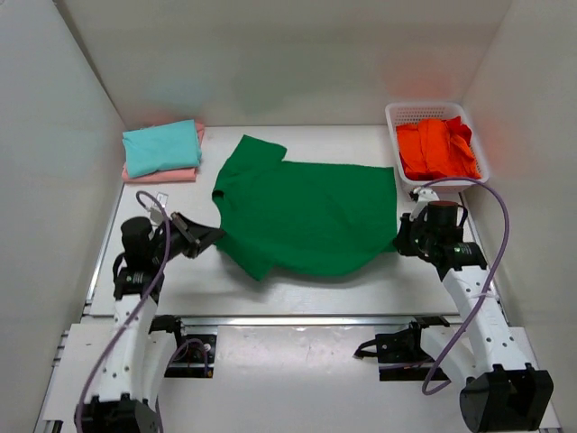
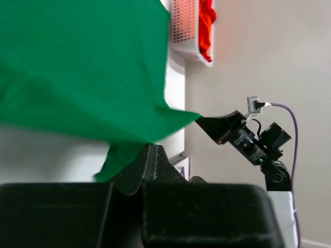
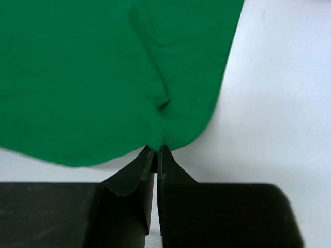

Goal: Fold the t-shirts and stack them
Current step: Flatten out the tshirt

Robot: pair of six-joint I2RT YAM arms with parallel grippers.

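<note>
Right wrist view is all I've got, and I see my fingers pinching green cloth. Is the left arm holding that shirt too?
Observer: Yes. The left gripper is shut on the green t-shirt at its left edge, and the shirt is spread unfolded between the two arms.
Operator: Are any shirts already folded?
Observer: A teal t-shirt lies folded on top of a pink t-shirt at the far left corner.
Operator: What is left after this one?
Observer: An orange-red t-shirt sits crumpled in the white basket at the far right.
</note>
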